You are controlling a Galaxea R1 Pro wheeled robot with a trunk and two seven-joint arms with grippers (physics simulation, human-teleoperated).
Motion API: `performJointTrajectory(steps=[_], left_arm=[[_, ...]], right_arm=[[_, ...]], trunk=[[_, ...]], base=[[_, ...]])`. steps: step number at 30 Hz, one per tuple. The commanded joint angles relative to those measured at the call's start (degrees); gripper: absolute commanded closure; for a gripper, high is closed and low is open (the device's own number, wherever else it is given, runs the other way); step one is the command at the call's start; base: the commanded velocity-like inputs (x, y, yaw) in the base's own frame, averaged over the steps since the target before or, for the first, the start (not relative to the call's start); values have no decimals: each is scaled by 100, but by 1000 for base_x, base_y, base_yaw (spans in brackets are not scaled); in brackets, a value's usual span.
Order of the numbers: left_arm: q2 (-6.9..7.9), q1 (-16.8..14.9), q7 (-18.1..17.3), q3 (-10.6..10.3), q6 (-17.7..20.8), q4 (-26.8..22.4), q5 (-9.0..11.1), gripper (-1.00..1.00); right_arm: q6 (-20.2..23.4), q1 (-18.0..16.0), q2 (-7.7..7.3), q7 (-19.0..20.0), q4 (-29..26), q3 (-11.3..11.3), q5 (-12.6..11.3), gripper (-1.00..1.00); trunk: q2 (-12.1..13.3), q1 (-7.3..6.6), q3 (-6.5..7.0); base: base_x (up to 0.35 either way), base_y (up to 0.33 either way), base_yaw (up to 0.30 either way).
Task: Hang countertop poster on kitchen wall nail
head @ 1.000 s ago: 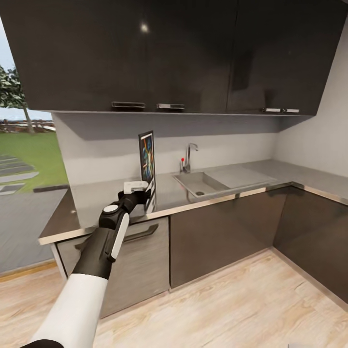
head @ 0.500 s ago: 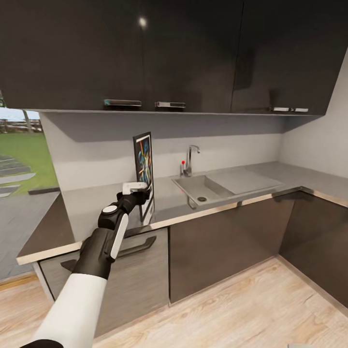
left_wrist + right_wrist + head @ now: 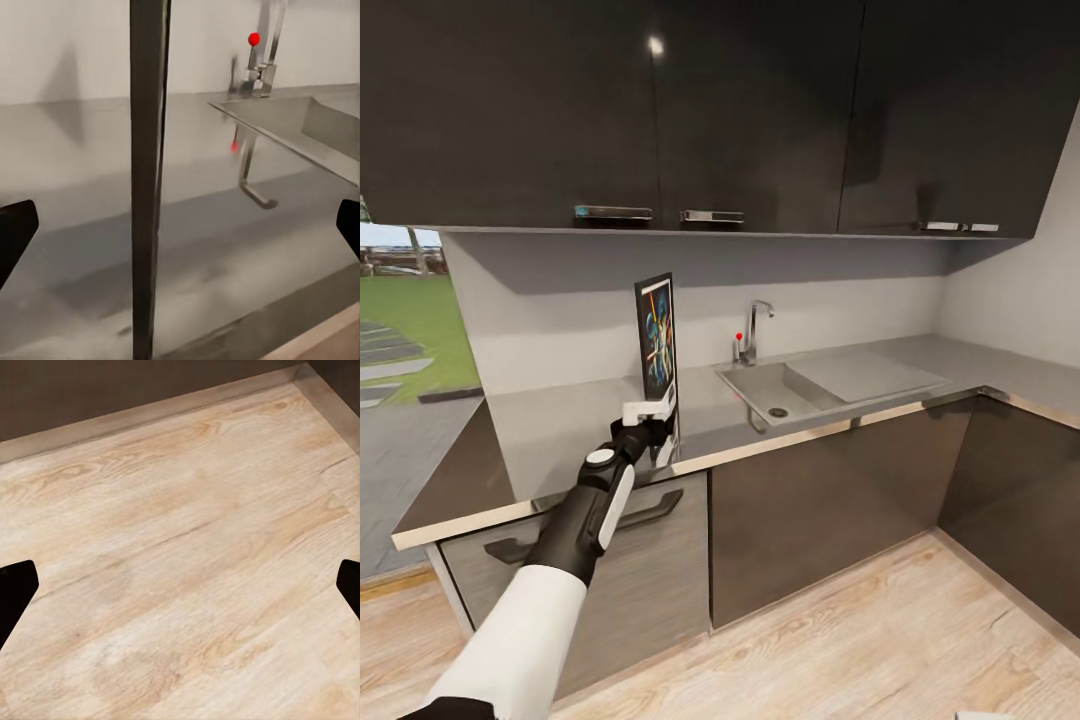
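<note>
The poster (image 3: 659, 338) stands upright on the light grey kitchen countertop (image 3: 560, 430), turned almost edge-on, left of the sink. My left gripper (image 3: 652, 418) is at its lower edge, near the counter's front. In the left wrist view the poster (image 3: 148, 150) is a dark vertical strip between the two fingertips (image 3: 16, 234), which stand wide apart, so the left gripper (image 3: 180, 229) is open around the frame without clamping it. My right gripper (image 3: 180, 589) is open over the wooden floor (image 3: 187, 532), holding nothing.
The inset sink (image 3: 778, 385) and chrome tap (image 3: 755, 328) with a red knob lie right of the poster. Dark wall cabinets (image 3: 660, 110) hang above, dark base cabinets (image 3: 800, 510) below. The counter turns a corner at the right. A window opening is at the left.
The camera shifted at first, then held still. My left gripper has dropped lower along the poster's edge toward the counter. The poster has stayed in place.
</note>
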Motion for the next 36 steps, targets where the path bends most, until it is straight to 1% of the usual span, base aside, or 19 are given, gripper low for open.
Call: performJointTrajectory(steps=[1,12,24,31,36], left_arm=[[0,-3,19,-8,6,21,-1,-100],[1,-3,13,1,-34,43,2,-100],[4,-3,8,9,-35,43,2,-100],[8,-3,4,12,-35,51,-3,-100],[9,-3,2,16,-35,68,-5,-100]], right_arm=[[-17,-3,0,-5,3,-2,2,-100],[-17,-3,0,-5,3,3,10,-100],[-17,-3,0,-5,5,3,11,-100],[-17,-3,0,-5,6,3,11,-100],[-17,-3,0,-5,6,3,11,-100]], trunk=[[-4,0,-7],[-4,0,-7],[-4,0,-7],[-4,0,-7],[-4,0,-7]], base=[[0,0,0],[57,0,0],[13,0,0],[173,0,0],[57,0,0]])
